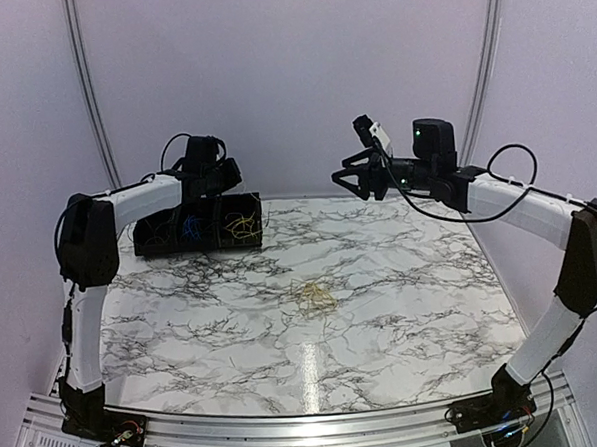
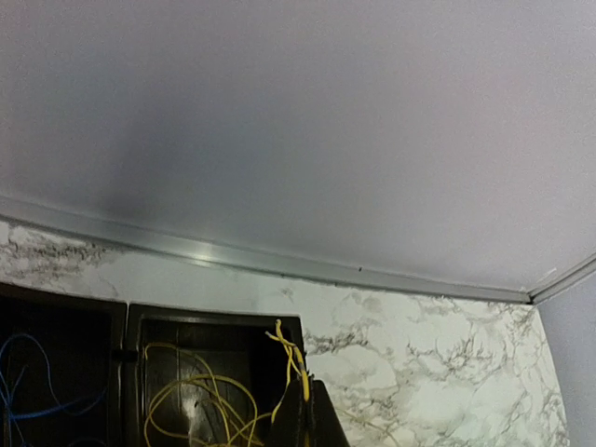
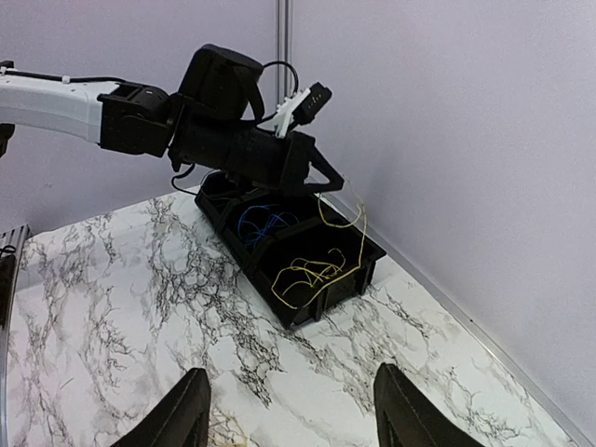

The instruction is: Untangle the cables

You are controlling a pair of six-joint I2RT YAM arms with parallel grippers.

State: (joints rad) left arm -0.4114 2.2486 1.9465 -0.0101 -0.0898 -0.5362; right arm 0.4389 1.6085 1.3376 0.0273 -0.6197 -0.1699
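Note:
A small pale and yellowish tangle of cables (image 1: 314, 295) lies mid-table. At the back left stands a black divided tray (image 1: 195, 246) with blue cables (image 1: 191, 227) and yellow cables (image 1: 241, 224) in separate compartments. My left gripper (image 1: 226, 179) hovers over the tray's right end. In its wrist view the gripper (image 2: 312, 410) is shut on a yellow cable (image 2: 298, 358). In the right wrist view that cable (image 3: 358, 219) dangles above the yellow compartment (image 3: 312, 270). My right gripper (image 1: 348, 181) is raised at the back right, and in its own view it (image 3: 293, 414) is open with nothing in it.
The tray (image 3: 321, 312) sits close to the back wall and its metal rail (image 2: 279, 264). Side walls close in the marble table (image 1: 404, 318) on the left and right. The arm bases stand at the near corners.

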